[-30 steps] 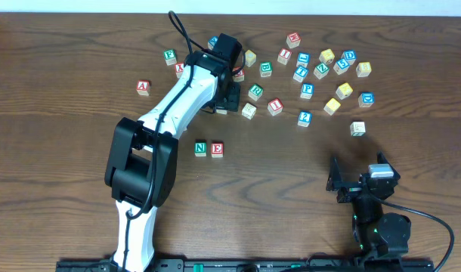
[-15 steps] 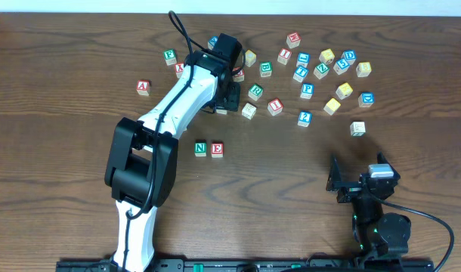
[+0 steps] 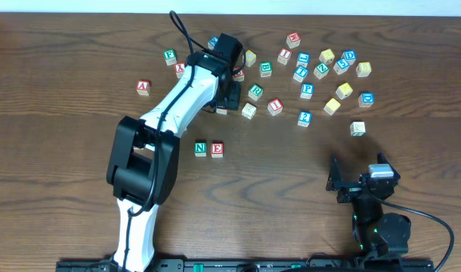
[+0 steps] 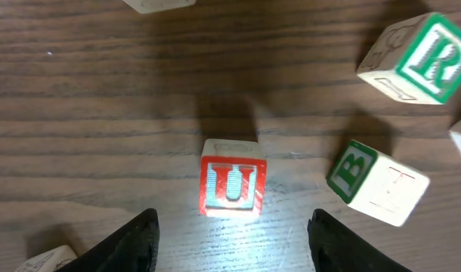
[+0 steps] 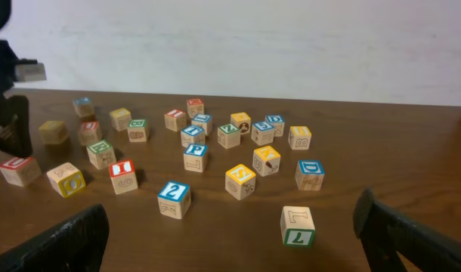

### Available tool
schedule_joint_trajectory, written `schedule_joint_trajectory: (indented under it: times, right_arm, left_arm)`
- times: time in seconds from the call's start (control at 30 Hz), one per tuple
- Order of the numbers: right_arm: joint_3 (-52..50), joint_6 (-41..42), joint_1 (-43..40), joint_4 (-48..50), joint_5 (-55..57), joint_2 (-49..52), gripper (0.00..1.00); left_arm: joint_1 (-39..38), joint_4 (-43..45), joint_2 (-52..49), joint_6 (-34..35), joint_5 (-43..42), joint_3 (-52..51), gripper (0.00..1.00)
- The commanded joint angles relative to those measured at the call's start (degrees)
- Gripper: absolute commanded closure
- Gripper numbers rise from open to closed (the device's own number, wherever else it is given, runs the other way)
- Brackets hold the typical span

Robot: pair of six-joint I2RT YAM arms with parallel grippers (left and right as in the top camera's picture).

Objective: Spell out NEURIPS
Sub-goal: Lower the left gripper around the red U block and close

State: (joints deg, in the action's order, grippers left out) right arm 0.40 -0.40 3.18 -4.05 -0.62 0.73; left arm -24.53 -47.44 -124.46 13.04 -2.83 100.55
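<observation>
Ahead of the parted left jaws, red U reads upright; right jaws wide.

**Overhead:** fixed above, looking straight down on the whole counter.
**Left wrist:** close, steeply downward past the left end effector onto the U cube.
**Right wrist:** low, near-level across the counter toward the wall; shares the scattered cube cluster with overhead.
</observation>
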Motion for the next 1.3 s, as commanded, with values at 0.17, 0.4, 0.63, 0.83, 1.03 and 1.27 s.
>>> schedule_joint_trajectory:
  times: [0.17, 0.4, 0.63, 0.83, 1.03, 1.27]
  right_arm:
    - [-0.1, 0.8, -0.5, -0.3, 0.0, -0.2, 0.01]
    - [-0.1, 0.8, -0.5, -0.3, 0.0, -0.2, 0.01]
    - [-0.1, 0.8, -0.5, -0.3, 0.0, -0.2, 0.01]
    - [-0.1, 0.8, -0.5, -0.3, 0.0, -0.2, 0.01]
    - [-0.1, 0.8, -0.5, -0.3, 0.0, -0.2, 0.01]
    - [-0.1, 0.8, -0.5, -0.3, 0.0, -0.2, 0.01]
  left_arm:
    - [0.1, 0.4, -4.1, -0.9, 0.7, 1.8, 0.38]
    - [0.1, 0.7, -4.1, -1.0, 0.7, 2.6, 0.39]
    - [0.1, 0.8, -4.1, -1.0, 0.7, 2.6, 0.53]
    - [0.1, 0.4, -4.1, -1.0, 0.7, 2.6, 0.53]
    - [0.1, -0.1, -4.1, -1.0, 0.7, 2.5, 0.52]
    - [0.1, 0.0, -4.1, -1.0, 0.7, 2.5, 0.53]
